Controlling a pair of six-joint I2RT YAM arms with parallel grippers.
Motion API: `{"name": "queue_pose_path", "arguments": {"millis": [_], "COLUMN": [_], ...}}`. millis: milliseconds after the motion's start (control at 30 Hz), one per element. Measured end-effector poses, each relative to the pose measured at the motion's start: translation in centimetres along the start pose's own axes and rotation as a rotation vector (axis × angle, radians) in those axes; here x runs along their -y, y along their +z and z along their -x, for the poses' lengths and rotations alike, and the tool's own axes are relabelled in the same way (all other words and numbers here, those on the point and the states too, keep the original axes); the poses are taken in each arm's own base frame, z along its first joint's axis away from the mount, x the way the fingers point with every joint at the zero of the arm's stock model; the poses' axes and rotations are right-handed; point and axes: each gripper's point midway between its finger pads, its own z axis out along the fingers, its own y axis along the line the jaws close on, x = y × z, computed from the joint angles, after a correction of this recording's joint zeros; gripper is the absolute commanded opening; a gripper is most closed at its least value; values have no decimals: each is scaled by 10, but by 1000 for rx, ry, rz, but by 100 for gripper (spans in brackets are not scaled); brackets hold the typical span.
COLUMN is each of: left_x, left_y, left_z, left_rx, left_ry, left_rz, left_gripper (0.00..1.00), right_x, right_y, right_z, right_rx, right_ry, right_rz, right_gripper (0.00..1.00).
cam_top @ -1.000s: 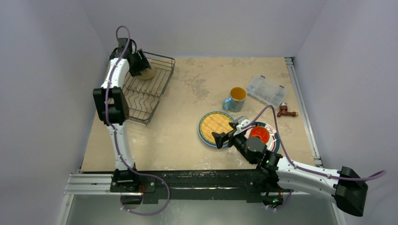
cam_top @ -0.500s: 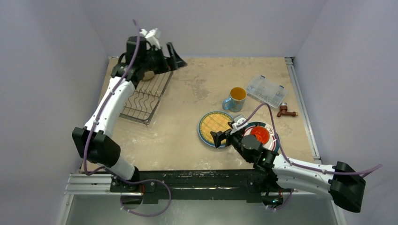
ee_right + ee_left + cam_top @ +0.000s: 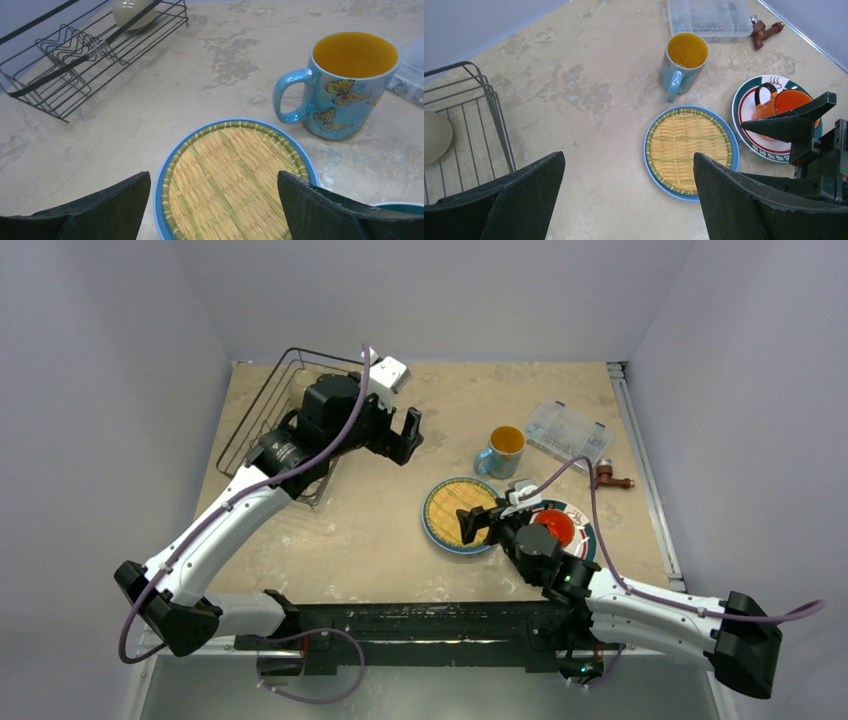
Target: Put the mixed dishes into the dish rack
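Note:
The black wire dish rack (image 3: 251, 412) (image 3: 479, 100) (image 3: 75, 55) stands at the far left, partly hidden by my left arm. A cream cup (image 3: 434, 145) (image 3: 134, 12) lies inside it. My left gripper (image 3: 400, 435) (image 3: 628, 156) hangs open and empty over bare table, right of the rack. The yellow woven plate (image 3: 455, 510) (image 3: 689, 145) (image 3: 235, 175) lies on a blue plate. Just above its near right edge, my right gripper (image 3: 492, 515) (image 3: 214, 174) is open and empty. Beyond the plate stands the blue mug (image 3: 500, 450) (image 3: 684, 62) (image 3: 345, 85). An orange cup (image 3: 553, 527) (image 3: 786, 107) sits on the teal-rimmed plate (image 3: 744, 100).
A clear plastic compartment box (image 3: 568, 433) (image 3: 709, 17) lies at the far right, with a small brown tap-like part (image 3: 610, 478) (image 3: 766, 30) beside it. A metal rail (image 3: 645, 470) runs along the table's right edge.
My left gripper opened, left the cream cup in the rack and swung right toward the table's middle. My right gripper stayed over the yellow woven plate.

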Motion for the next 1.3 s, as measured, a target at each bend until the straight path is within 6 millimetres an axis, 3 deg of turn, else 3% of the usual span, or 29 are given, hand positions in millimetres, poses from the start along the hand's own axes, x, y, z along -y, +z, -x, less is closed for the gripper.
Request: {"name": "queue_pose_path", "arguments": {"millis": [233,300,433,567,733,833,1000,1067,1200,1300], "left_x": [-7,-12,-21,-28,-47,-64,-89,-91,-84,-82], "left_y": [-6,-6,-8,-12,-16,-15,-8,-3,5,7], "left_z": [4,4,5,9,14,12,9,7,2,0], "left_rx": [45,45,50,68,84,84,68,57,32,22], "left_ry": [72,78,86,84,47,-29,-181,-221,-286,-332], "left_rz": [87,118,163,193,224,231,221,198,127,90], "left_gripper": [100,100,100,100,99,98,98,97,96,95], "right_x": [29,40,85,127,150,156,172,178,180,184], "right_y": [3,9,26,54,98,118,120,119,122,127], "right_z": [6,16,47,80,101,88,36,26,15,0], "right_rx": [-1,8,38,19,-70,-147,-303,-327,-354,-392], "right_ry": [100,126,185,231,289,320,352,363,384,380], "right_rz": [-173,-233,-404,-528,-597,-619,-687,-708,-706,-704], "right_gripper": [99,99,99,99,99,94,75,64,30,24]}}
